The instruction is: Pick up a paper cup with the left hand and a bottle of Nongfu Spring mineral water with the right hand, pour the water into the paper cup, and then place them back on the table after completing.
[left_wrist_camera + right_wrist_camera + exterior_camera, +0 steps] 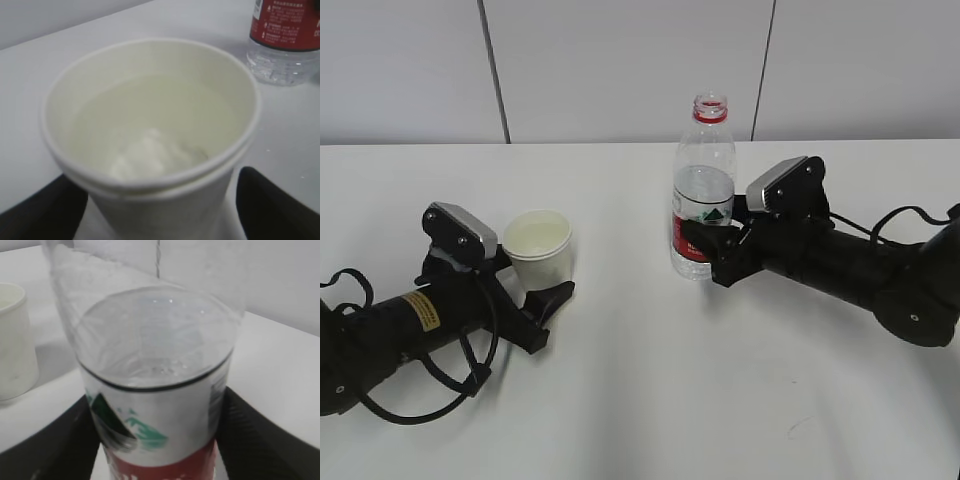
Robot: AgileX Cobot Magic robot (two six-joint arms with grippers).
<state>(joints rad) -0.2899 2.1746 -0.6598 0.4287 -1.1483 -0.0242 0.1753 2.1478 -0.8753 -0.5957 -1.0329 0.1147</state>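
White bench (640, 400), both arms lying low across it. The left hand (535, 305) reaches in from the lower left, its forearm close to the bench surface and angled up toward the right, yellow sticker facing the exterior camera. Its gripper is spread either side of the paper cup (539, 247); whether the fingers (40, 210) actually press the cup wall cannot be told. The cup stands upright on the bench between those fingers. In the left wrist view the cup (150, 140) fills the frame, with clear water (150, 125) in it well below the rim, and a dark finger shows at each lower corner.

The right hand (710, 250) comes in from the right edge, forearm angled up leftward to the bottle, cables trailing behind. Its gripper is closed around the lower part of the Nongfu Spring bottle (703, 190), at the red band of the label. The bottle stands upright on the bench, uncapped, red neck ring on top, water level roughly at mid-height. In the right wrist view the bottle (155, 405) sits squarely between the two black fingers (260, 440), both flush against its sides.

Cup and bottle are apart, cup to the left of the bottle and slightly nearer the camera.
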